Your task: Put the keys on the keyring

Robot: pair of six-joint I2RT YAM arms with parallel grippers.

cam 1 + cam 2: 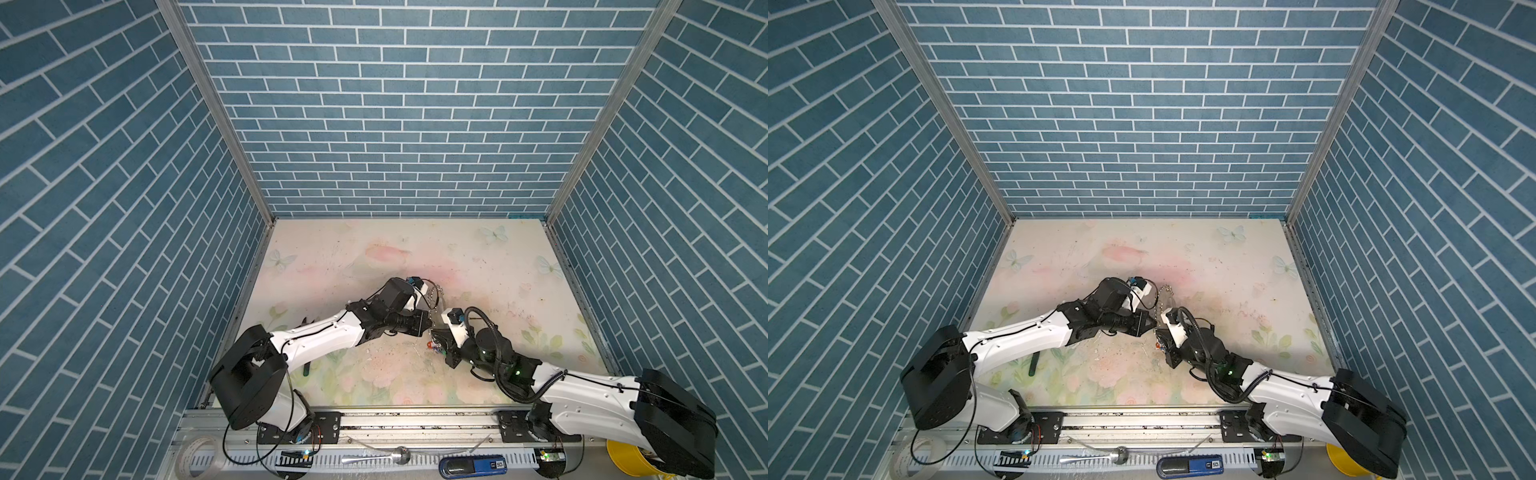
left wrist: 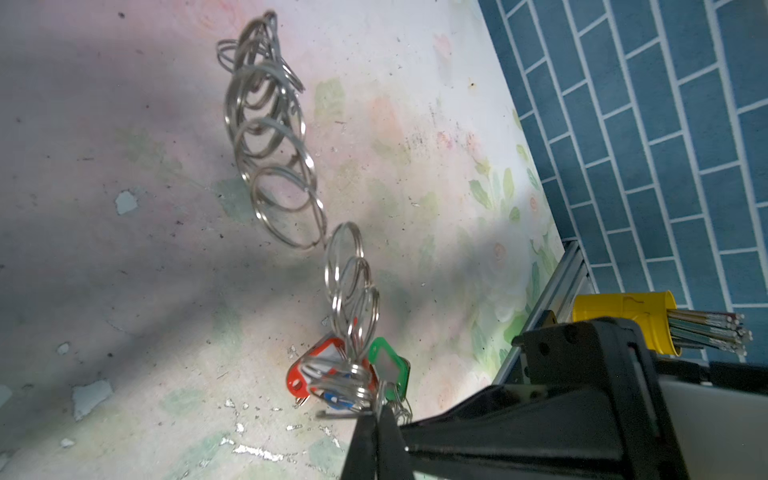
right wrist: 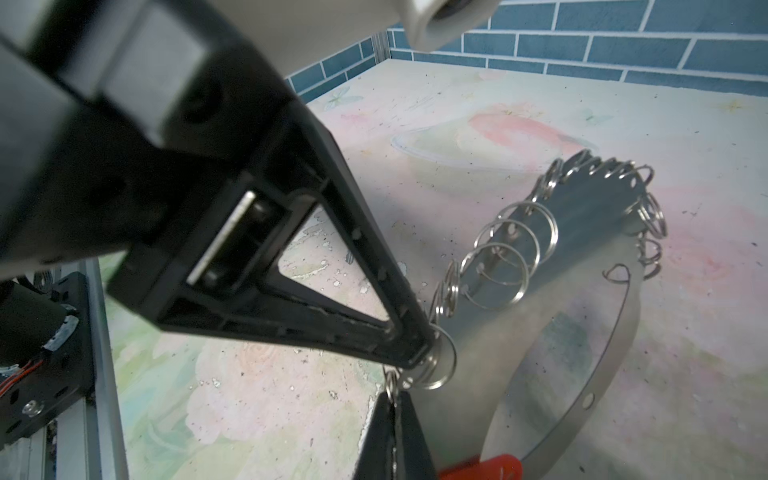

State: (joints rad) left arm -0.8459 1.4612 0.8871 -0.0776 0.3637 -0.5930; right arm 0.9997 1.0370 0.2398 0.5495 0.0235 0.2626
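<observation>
The keyring (image 3: 594,220) is a flat grey-dark hoop edged with silver rings (image 2: 282,183), standing tilted at mid-table (image 1: 434,293) (image 1: 1165,293). My left gripper (image 2: 377,409) (image 1: 432,322) (image 1: 1155,323) is shut on one edge ring (image 3: 440,365) at the hoop's near end. The keys hang bunched there, showing a red tag (image 2: 316,365) (image 1: 430,344), a green tag (image 2: 388,365) and a blue one (image 2: 332,399). My right gripper (image 3: 392,395) (image 1: 434,332) (image 1: 1158,332) sits just under the left fingertips (image 3: 415,345), shut on a small ring of the bunch.
Blue brick walls enclose the floral table (image 1: 478,270) on three sides. Past the front rail lie a clear tape roll (image 1: 199,457), a spoon (image 1: 386,457), a blue device (image 1: 473,463) and a yellow cup of sticks (image 2: 623,316). A dark strip (image 1: 306,368) lies under the left arm.
</observation>
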